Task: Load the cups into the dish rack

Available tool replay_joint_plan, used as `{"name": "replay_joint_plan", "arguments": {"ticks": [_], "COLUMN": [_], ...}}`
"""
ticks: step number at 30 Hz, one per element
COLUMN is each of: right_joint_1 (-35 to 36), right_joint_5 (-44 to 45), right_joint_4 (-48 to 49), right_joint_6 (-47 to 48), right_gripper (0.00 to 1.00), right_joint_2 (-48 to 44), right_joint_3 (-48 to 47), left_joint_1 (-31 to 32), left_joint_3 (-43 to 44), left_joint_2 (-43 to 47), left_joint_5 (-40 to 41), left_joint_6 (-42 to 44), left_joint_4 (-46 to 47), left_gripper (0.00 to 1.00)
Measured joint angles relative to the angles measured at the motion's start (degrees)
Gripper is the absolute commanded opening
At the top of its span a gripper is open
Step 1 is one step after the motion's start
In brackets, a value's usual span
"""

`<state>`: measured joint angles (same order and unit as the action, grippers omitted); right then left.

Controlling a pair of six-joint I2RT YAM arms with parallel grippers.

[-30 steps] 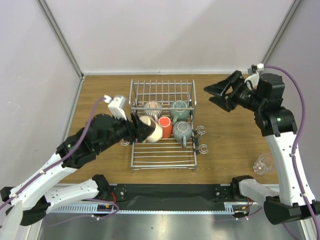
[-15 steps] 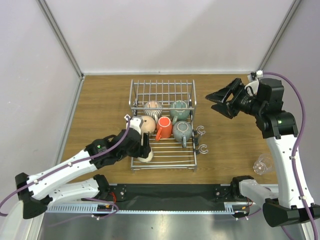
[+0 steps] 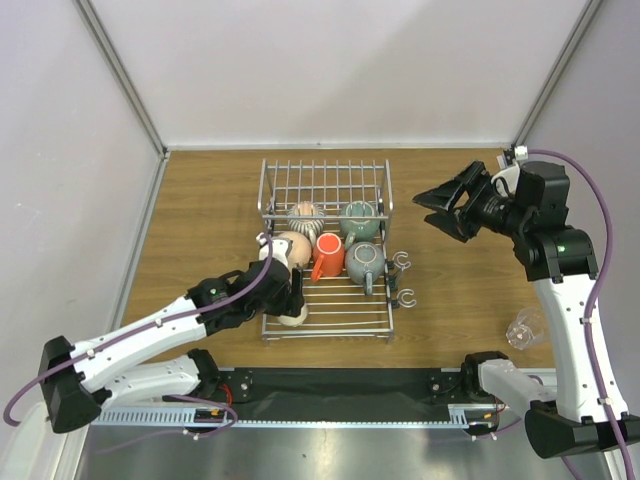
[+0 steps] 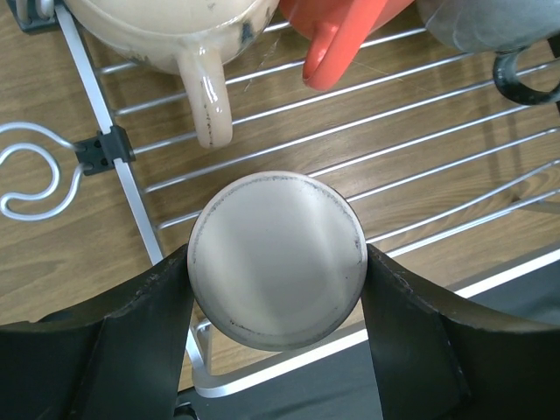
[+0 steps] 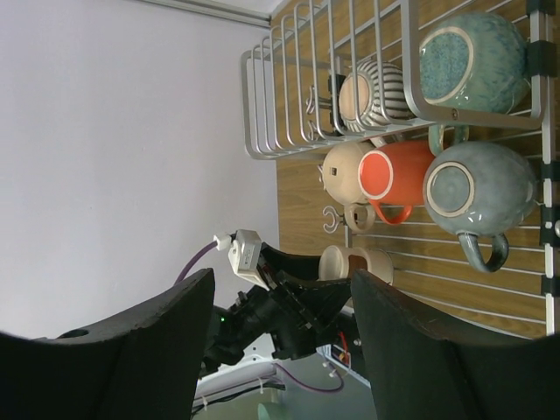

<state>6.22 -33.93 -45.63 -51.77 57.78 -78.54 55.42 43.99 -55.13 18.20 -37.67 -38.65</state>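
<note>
Left pincer [image 4: 276, 267] is clamped on a beige cup [image 4: 276, 249], 1 finger on each side. We see the cup bottom-up at the near-left corner of the rack [image 3: 330, 312], just beside the handle of a beige mug [image 4: 166, 31]. Right pincer [image 3: 425, 210] hangs spread wide with nothing in it, off to the rack's right, and a clear glass [image 3: 525, 328] stands on the table [image 3: 200, 220] well apart from the rack.
</note>
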Motion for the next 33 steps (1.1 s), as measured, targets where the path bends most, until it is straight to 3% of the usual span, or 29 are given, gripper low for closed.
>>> {"name": "replay_joint_plan", "arguments": {"ticks": [24,29,33], "right_joint_1": [-1.4,-1.9,-2.5], "right_joint_5": [-1.6,-2.3,-2.8], "right_joint_4": [0.0,0.1,0.1], "right_joint_6": [0.0,0.2,0.5], "right_gripper": [0.69,0.69,0.69], "right_joint_2": [-1.1,-1.1,-1.2], "right_joint_3": [2.8,2.8,3.0], "left_joint_1": [-2.4,-2.4,-2.4], "left_joint_3": [-2.5,-2.5,-2.5], "left_joint_2": [-1.0,-1.1,-1.0], "left_joint_5": [1.6,1.6,1.4], "left_joint_6": [-5.9,-6.0,-6.3], "left_joint_4": [2.5,2.4,2.3], "left_gripper": [0.01,0.32,0.48]}}
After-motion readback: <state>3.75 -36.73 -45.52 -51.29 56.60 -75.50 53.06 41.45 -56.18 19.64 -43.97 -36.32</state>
